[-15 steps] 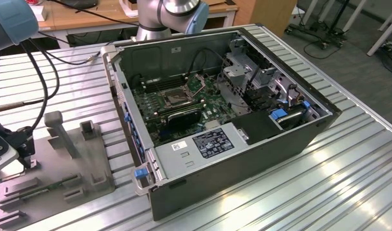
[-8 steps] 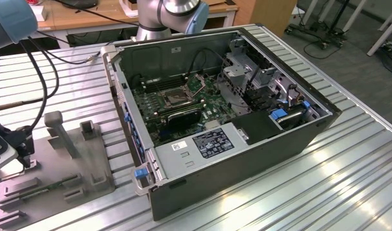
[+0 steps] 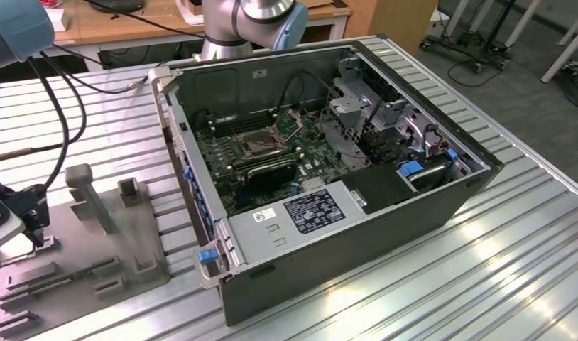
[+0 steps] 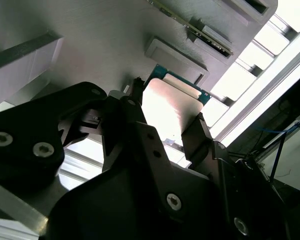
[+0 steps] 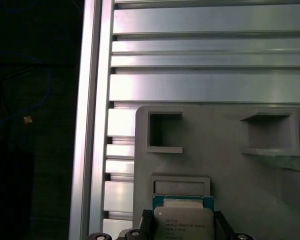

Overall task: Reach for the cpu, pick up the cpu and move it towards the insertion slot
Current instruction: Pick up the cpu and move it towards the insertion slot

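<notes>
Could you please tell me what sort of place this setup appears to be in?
Probably a robotics lab or workshop set up for computer assembly: an open computer case sits on a grooved aluminium table, a grey fixture block lies beside it, and a robot arm is mounted nearby.

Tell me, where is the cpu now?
In both wrist views the cpu is at the gripper, against the grey fixture block, which lies at the exterior view's left.

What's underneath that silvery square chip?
Under the cpu is the grey fixture block, itself on the ribbed metal table. The patch directly beneath the chip is covered.
</notes>
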Controlling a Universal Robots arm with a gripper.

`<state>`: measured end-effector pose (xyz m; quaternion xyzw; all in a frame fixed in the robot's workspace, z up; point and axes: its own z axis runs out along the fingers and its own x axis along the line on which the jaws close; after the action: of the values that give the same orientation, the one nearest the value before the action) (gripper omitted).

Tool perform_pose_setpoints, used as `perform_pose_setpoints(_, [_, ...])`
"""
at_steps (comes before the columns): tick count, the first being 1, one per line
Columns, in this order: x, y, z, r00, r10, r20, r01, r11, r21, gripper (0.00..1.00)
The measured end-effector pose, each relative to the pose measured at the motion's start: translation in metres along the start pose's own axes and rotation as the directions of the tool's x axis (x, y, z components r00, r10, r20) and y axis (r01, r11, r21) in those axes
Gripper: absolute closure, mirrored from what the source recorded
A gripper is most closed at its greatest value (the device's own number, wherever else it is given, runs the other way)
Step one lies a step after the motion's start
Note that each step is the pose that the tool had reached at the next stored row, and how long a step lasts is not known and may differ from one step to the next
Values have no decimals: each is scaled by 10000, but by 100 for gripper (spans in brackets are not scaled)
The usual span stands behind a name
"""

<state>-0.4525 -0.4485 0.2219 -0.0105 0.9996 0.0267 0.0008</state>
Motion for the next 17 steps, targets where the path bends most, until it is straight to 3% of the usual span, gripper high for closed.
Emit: perform_pose_setpoints(17, [0, 2, -43, 10000, 0, -1, 0, 10000, 0, 45])
